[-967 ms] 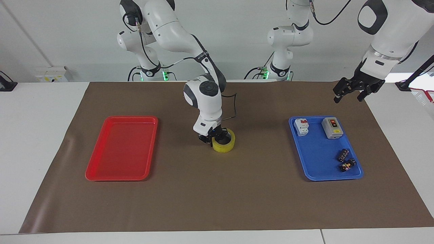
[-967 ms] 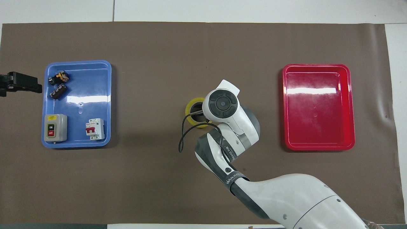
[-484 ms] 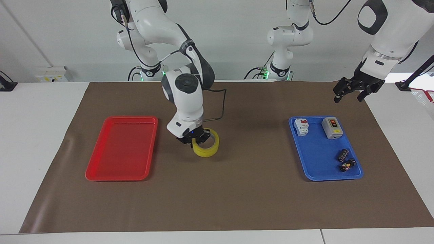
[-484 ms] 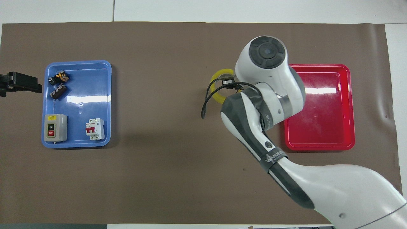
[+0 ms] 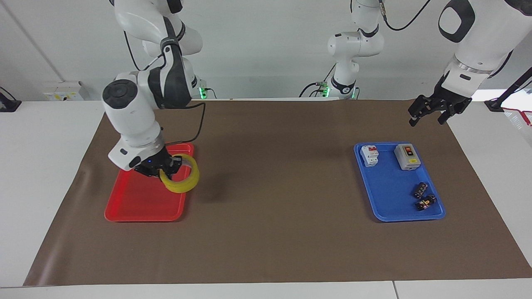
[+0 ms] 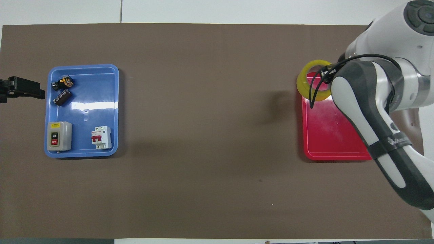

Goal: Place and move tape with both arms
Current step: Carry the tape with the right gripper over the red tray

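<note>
The yellow tape [image 5: 183,183] hangs tilted in my right gripper [image 5: 164,168], which is shut on its rim. It is up in the air over the edge of the red tray [image 5: 137,203] that faces the table's middle. In the overhead view the tape [image 6: 306,85] covers the tray's [image 6: 325,142] corner, and the right arm hides most of the right gripper [image 6: 326,72]. My left gripper [image 5: 426,119] waits open and empty in the air over the brown mat beside the blue tray [image 5: 390,203]. Its tip shows at the edge of the overhead view [image 6: 23,91].
The blue tray [image 6: 101,105] holds a grey switch box [image 5: 407,157], a white circuit breaker [image 5: 369,155] and two small dark parts [image 5: 422,196]. Two smaller white arms [image 5: 348,50] with green-lit bases stand at the robots' end of the table.
My right gripper has lifted the tape from the mat's middle and carried it toward the right arm's end, to over the red tray. The left arm has not moved.
</note>
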